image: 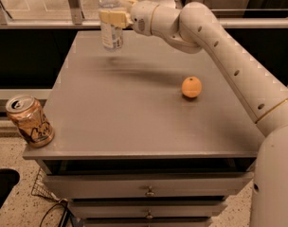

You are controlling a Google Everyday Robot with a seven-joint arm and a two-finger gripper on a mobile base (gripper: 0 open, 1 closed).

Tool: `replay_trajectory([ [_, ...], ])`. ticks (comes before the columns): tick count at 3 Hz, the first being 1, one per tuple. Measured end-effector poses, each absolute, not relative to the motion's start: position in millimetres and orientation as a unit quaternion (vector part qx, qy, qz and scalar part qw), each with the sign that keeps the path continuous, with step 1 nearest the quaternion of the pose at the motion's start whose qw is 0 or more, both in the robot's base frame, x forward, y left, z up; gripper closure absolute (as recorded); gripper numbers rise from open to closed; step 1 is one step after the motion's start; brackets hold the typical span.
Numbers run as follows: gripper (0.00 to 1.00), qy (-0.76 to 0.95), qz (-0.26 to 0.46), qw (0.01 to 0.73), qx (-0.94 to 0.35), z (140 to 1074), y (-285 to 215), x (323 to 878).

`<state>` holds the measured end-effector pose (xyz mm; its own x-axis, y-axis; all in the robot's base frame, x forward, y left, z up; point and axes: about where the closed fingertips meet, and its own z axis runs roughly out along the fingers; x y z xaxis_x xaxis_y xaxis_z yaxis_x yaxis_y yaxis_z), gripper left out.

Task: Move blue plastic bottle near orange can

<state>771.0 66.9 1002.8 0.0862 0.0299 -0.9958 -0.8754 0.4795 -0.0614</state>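
No legible text: not on the bottle (pixel 111 36) label clamped in the gripper (pixel 112 17) above the table's (pixel 134 122) far edge, nor on the can (pixel 30 122) far from it.

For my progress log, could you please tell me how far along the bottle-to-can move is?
Done: the gripper is shut on the tall clear blue plastic bottle, held above the grey table at its far edge. In hand: the carry. Left: crossing to the short orange-tan drink can at the front-left corner and setting the bottle down beside it.
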Motion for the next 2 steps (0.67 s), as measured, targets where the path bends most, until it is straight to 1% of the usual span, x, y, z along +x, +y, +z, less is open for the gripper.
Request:
replay_trajectory([
  [1,1.00,0.564,0.359,0.642,-0.375,1029.2,53.4,729.7],
  [2,1.00,0.572,0.350,0.636,-0.382,1043.3,51.5,679.8],
])
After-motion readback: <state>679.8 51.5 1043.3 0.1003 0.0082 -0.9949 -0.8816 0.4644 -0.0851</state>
